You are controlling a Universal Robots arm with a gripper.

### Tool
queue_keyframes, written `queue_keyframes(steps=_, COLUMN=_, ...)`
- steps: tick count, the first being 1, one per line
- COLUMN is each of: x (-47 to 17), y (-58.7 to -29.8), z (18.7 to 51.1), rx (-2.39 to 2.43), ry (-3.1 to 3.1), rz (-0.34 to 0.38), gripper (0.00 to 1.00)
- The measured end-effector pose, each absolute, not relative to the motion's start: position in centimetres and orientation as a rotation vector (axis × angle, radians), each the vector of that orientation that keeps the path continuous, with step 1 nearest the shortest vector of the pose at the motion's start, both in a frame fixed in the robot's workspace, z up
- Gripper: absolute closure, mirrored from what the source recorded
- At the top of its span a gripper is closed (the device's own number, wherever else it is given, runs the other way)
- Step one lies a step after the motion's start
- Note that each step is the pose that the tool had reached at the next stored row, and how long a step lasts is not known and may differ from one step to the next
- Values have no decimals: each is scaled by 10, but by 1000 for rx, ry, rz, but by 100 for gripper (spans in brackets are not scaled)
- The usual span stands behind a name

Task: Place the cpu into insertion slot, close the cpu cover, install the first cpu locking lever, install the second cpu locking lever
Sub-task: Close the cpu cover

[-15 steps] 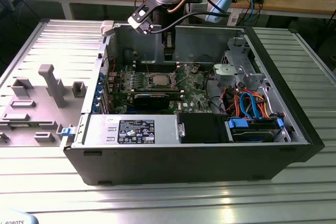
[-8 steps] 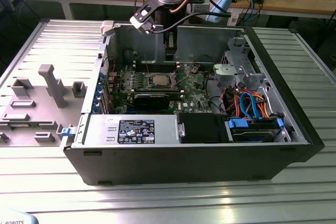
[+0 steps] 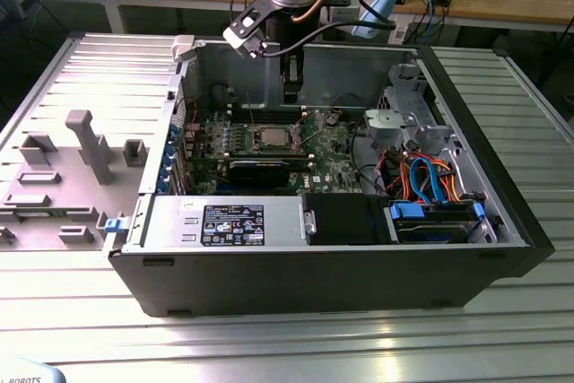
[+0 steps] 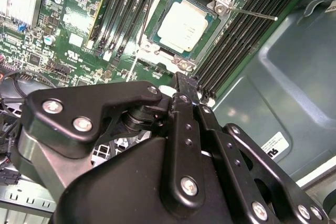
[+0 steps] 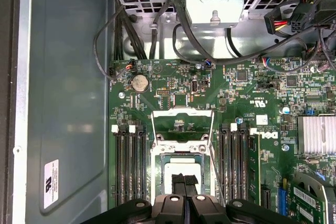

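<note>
Lying flat with its pale metal top up, the chip (image 4: 182, 24) is sitting inside the socket (image 4: 202, 38), near the middle of the exterior view and a little toward the exterior view's left. I am judging the placing step as done, though I cannot tell whether the chip is seated at every corner. A thin metal frame that I am taking for the cover (image 5: 181, 112) is standing swung up off the chip in the first wrist view, so the chip is lying bare. One lever (image 4: 254, 14), a thin rod, is sticking out loose from a socket corner across the long memory slots (image 4: 239, 38), not latched.

My gripper (image 5: 185, 179) is hanging near the socket, above the board, with its fingers pressed together and holding nothing. In the exterior view it is hanging down into the open case (image 3: 314, 289) from the upper middle of the frame.

What is worrying me is how near my closed fingertips are hovering to a bare chip. If I am coming down off line, I could be nudging it askew, and a cover pressed onto a crooked chip would likely be bending the contacts beneath. The loose rod is looking thin and springy. Catching it from the wrong side could be letting it slip off my fingers and snap against the green board (image 4: 68, 30).
</note>
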State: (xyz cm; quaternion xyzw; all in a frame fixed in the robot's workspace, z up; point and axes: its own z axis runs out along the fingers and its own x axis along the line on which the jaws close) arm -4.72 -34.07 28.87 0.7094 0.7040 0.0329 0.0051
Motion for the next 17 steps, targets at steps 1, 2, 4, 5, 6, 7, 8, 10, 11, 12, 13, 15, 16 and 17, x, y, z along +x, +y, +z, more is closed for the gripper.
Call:
queue_keyframes(steps=1, x=-47, y=-341, z=289, rx=2221, ry=2205, rz=103, gripper=89)
queue_keyframes(steps=2, x=-47, y=-341, z=289, rx=2222, ry=2205, rz=103, gripper=89)
queue_keyframes(steps=4, x=-46, y=-341, z=289, rx=2222, ry=2205, rz=102, gripper=89)
queue_keyframes(steps=5, x=-45, y=-341, z=289, rx=2223, ry=2206, rz=100, gripper=89)
queue_keyframes(steps=6, x=-45, y=-341, z=289, rx=2223, ry=2207, rz=99, gripper=89)
queue_keyframes(steps=7, x=-45, y=-341, z=289, rx=2224, ry=2207, rz=99, gripper=89)
queue_keyframes(steps=8, x=-45, y=-341, z=289, rx=2224, ry=2207, rz=99, gripper=89)
queue_keyframes(steps=10, x=-45, y=-341, z=289, rx=2224, ry=2207, rz=99, gripper=89)
queue_keyframes(steps=11, x=-45, y=-341, z=289, rx=2224, ry=2207, rz=99, gripper=89)
queue_keyframes(steps=12, x=-45, y=-341, z=289, rx=2224, ry=2207, rz=99, gripper=89)
queue_keyframes(steps=13, x=-44, y=-341, z=289, rx=2224, ry=2207, rz=98, gripper=89)
queue_keyframes(steps=15, x=-44, y=-341, z=289, rx=2224, ry=2207, rz=98, gripper=89)
queue_keyframes(steps=16, x=-43, y=-341, z=289, rx=2224, ry=2207, rz=98, gripper=89)
queue_keyframes(steps=17, x=-43, y=-341, z=289, rx=2224, ry=2207, rz=98, gripper=89)
